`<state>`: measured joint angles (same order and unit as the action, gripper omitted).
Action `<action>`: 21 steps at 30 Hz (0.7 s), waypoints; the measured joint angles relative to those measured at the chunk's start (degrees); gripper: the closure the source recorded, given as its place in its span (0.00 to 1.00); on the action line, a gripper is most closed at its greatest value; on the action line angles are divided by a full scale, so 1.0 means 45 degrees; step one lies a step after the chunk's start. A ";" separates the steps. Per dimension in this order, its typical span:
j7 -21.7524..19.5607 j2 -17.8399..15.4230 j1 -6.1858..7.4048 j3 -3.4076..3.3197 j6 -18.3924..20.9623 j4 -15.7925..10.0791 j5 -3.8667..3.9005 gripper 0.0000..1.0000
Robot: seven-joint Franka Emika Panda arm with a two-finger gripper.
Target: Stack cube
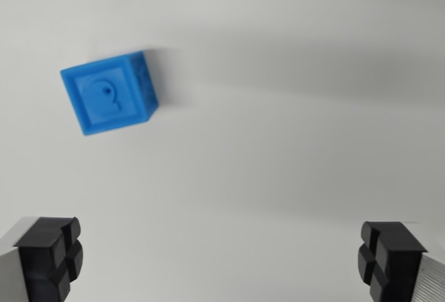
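Only blue cube, embossed mark unreadable; claw spread wide.

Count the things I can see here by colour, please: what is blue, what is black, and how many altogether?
Blue: 1, the blue cube, lying tilted on the white surface.
Black: 2, the gripper's fingertips, wide apart at the bottom corners with nothing between them.
Total: 3. No second cube is in view.

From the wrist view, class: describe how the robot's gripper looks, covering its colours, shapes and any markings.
The gripper has two fingertips of black, blocky material, each grooved in a cross pattern. They are mounted on pale grey metal finger bodies at the bottom corners. No cables or printed markings show.
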<state>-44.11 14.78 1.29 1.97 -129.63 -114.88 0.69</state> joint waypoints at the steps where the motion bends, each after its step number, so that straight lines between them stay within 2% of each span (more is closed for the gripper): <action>1: 0.0025 0.0030 0.0017 0.0007 -0.0044 -0.0014 0.0003 0.00; 21: 0.0958 0.1562 0.0679 0.0348 -0.1697 -0.0175 0.0250 0.00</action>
<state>-39.80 21.81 4.35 3.53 -137.26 -115.67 1.82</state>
